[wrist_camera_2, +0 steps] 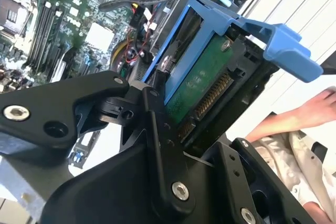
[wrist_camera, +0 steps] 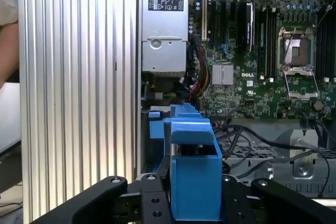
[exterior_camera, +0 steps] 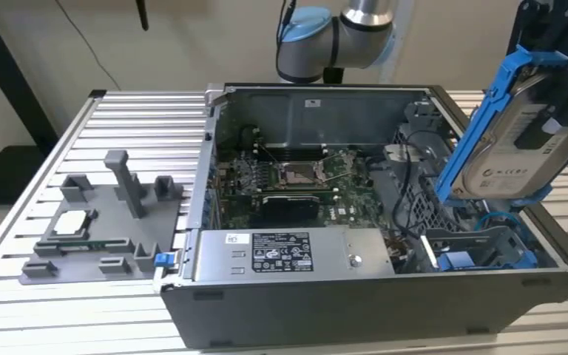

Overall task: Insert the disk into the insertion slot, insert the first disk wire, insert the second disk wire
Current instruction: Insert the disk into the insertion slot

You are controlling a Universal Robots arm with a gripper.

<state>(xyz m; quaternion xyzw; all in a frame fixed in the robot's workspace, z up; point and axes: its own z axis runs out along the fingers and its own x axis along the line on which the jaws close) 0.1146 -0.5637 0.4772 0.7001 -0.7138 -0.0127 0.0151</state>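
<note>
Two fingers (wrist_camera: 151, 199), what state? — A
Closed narrow on the disk (wrist_camera: 194, 179), one black finger on each side of its blue carrier frame. Same grip in the second wrist view: the gripper (wrist_camera_2: 202, 103) clamped the disk (wrist_camera_2: 202, 85), green circuit board and connector edge facing that camera. — B
Where was the disk? — A
Up in the air in the gripper (exterior_camera: 558, 89), exterior view's right. The disk (exterior_camera: 516, 144) was tilted steeply, nearly upright, white label toward the camera, its lower end over the case's right side. It was not in the insertion slot (exterior_camera: 467, 240); the grey drive cage bay sat below it, apart from it, with blue plastic parts beside it. — B
Around that? — A
Open computer case (exterior_camera: 363, 314) on a slatted aluminium table (exterior_camera: 136, 118). Inside were the green motherboard (exterior_camera: 294, 185) and the grey power supply box (exterior_camera: 284, 255) along the near wall. A grey fixture tray (exterior_camera: 97, 222) lay on the table to the exterior view's left of the case. The robot arm (exterior_camera: 339, 33) stood behind the case. — B
Anyone around? — A
A person's hand (wrist_camera_2: 310, 111) and a light sleeve showed past the disk in the second wrist view. — B
</note>
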